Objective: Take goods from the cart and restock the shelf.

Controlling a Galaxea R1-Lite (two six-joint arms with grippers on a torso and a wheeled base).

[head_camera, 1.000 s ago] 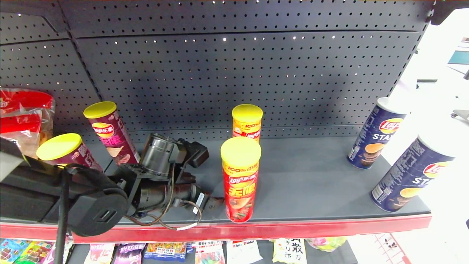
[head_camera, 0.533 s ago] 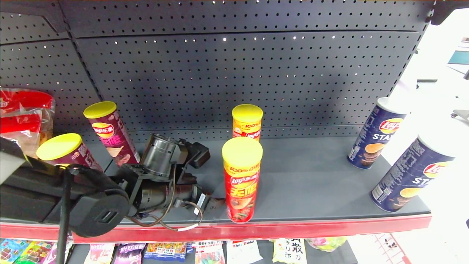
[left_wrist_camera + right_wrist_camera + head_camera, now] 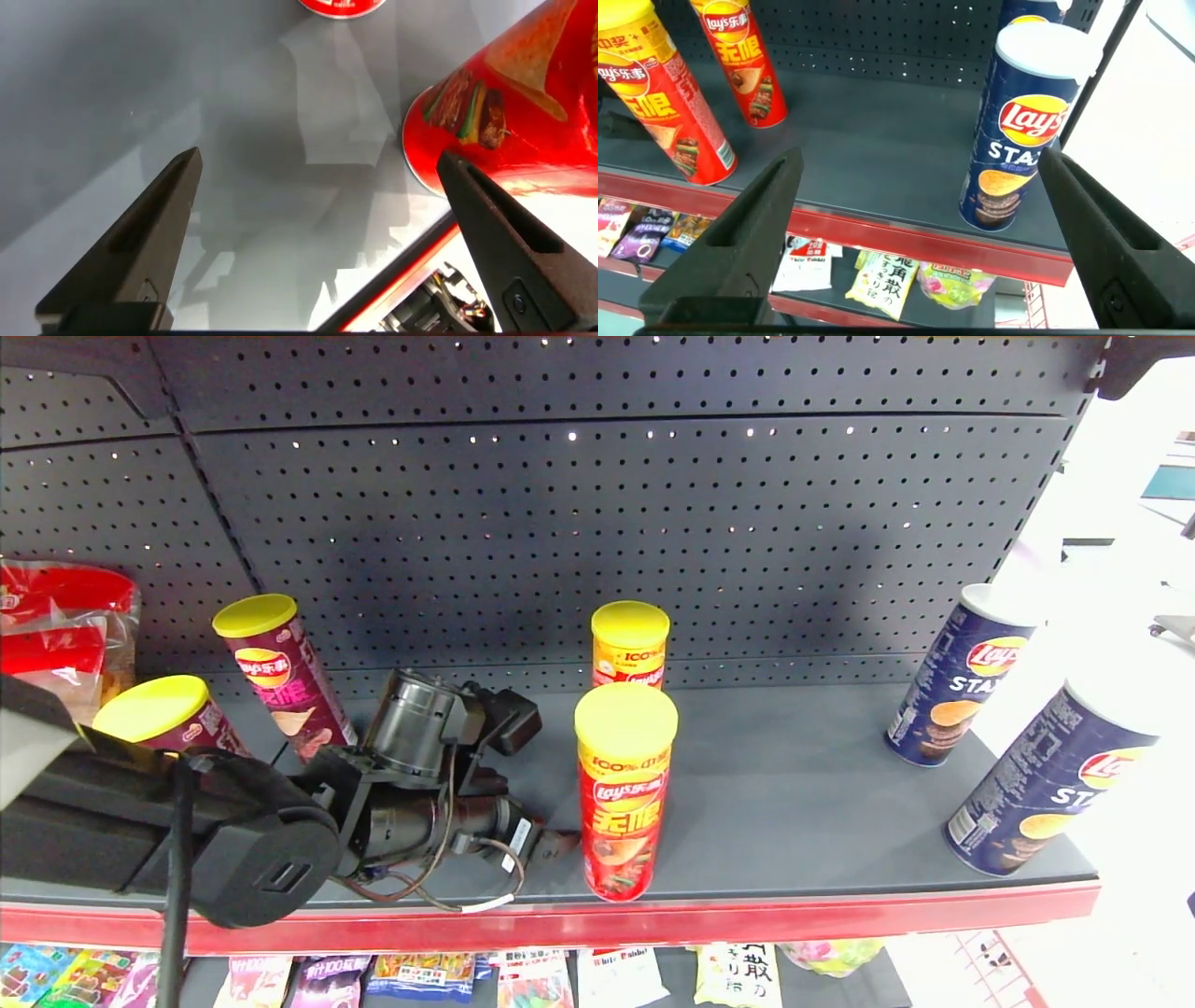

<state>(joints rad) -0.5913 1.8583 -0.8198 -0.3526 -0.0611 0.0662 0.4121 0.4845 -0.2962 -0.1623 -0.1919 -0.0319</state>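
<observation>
Both grippers spread and empty; your red can stands at the shelf's near edge.

Your left gripper [image 3: 318,159] has its jaws released over the bare grey shelf [image 3: 794,784]; one finger [image 3: 486,224] sits just beside the base of the red can [image 3: 621,793], and you cannot tell whether they touch; from the head camera the wrist hides most of those fingers. Your right gripper [image 3: 920,159] is likewise spread, grasping nothing, in front of the near blue can [image 3: 1022,131] at the right. The red can is upright, yellow-lidded, mid-shelf by the red lip; a second red can [image 3: 630,649] stands just behind it. The near blue can has its lid washed out by glare; at the left, the near maroon can [image 3: 163,719] is half hidden by the arm; the far maroon can [image 3: 280,672] shows whole; a red bag [image 3: 56,625] is cut off at the left edge.
</observation>
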